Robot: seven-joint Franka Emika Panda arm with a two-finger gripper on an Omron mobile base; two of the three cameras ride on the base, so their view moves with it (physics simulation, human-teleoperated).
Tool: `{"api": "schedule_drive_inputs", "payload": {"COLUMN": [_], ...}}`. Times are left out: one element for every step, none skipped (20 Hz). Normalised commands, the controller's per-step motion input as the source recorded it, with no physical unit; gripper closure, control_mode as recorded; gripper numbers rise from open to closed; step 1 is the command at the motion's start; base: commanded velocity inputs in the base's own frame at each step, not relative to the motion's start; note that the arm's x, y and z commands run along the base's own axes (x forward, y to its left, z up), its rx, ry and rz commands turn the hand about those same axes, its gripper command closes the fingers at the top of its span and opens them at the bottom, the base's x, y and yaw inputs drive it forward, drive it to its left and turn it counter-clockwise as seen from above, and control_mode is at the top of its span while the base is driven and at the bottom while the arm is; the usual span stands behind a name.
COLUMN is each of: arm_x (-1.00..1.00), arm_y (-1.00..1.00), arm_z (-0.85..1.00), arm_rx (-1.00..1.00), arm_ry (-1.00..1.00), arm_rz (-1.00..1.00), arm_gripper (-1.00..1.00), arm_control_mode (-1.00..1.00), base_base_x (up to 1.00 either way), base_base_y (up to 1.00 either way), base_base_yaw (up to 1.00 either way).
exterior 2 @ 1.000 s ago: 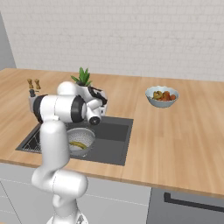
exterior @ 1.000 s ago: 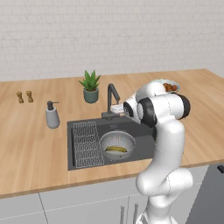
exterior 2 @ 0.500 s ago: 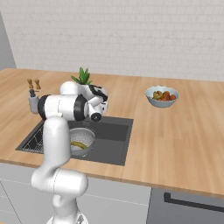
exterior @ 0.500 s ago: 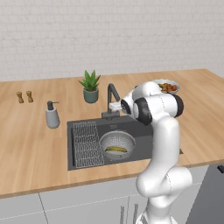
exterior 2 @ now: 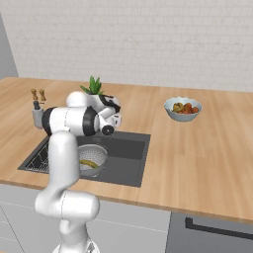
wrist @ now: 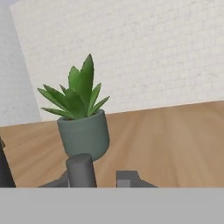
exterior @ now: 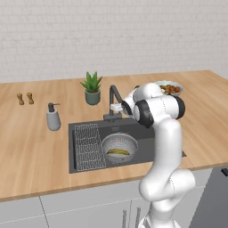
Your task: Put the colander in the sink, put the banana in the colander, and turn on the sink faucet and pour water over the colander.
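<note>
The grey perforated colander (exterior: 119, 146) sits in the dark sink (exterior: 84, 161), to the right of the wire rack. The yellow banana (exterior: 118, 152) lies inside it, also visible as banana (exterior 2: 89, 163) in colander (exterior 2: 94, 154). The tall dark sink faucet (exterior: 112, 95) stands at the basin's back edge. My gripper (exterior: 117, 108) hovers right beside the faucet's lower part, with its fingers apart. In the hand view the gripper (wrist: 104, 177) points toward the back wall, and a dark post that may be the faucet sits at the left edge.
A potted plant (exterior: 92, 89) stands just behind the faucet and close ahead of the hand as plant (wrist: 83, 122). A soap dispenser (exterior: 53, 117) is left of the sink, two small shakers (exterior: 25, 98) further left. The fruit bowl (exterior 2: 183, 108) sits on the counter to the right.
The jaws are open now. The hand has edged a little closer to the faucet. Colander and banana have not moved.
</note>
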Motion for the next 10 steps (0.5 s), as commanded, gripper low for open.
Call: {"api": "schedule_drive_inputs", "payload": {"arm_x": [0.0,0.0,0.0,0.0,0.0,0.0,0.0,0.0,0.0,-0.04], "arm_y": [-0.51,-0.56,-0.64,-0.69,-0.76,-0.81,-0.81,-0.84,-0.87,-0.92], "arm_z": [0.0,0.0,0.0,0.0,0.0,0.0,0.0,0.0,0.0,0.0], "arm_rx": [0.07,0.08,0.1,0.11,0.13,0.15,0.15,0.16,0.17,0.2], "arm_ry": [0.11,0.13,0.14,0.15,0.15,0.15,0.16,0.16,0.15,0.09], "arm_rz": [-0.1,-0.11,-0.13,-0.12,-0.09,-0.09,-0.09,-0.09,-0.07,-0.05], "arm_gripper": [1.0,1.0,1.0,1.0,1.0,1.0,1.0,1.0,1.0,1.0], "arm_control_mode": [-1.0,-1.0,-1.0,-1.0,-1.0,-1.0,-1.0,-1.0,-1.0,-1.0], "base_base_x": [0.0,0.0,0.0,0.0,0.0,0.0,0.0,0.0,0.0,0.0], "base_base_y": [0.0,0.0,0.0,0.0,0.0,0.0,0.0,0.0,0.0,0.0], "base_base_yaw": [0.0,0.0,0.0,0.0,0.0,0.0,0.0,0.0,0.0,0.0]}}
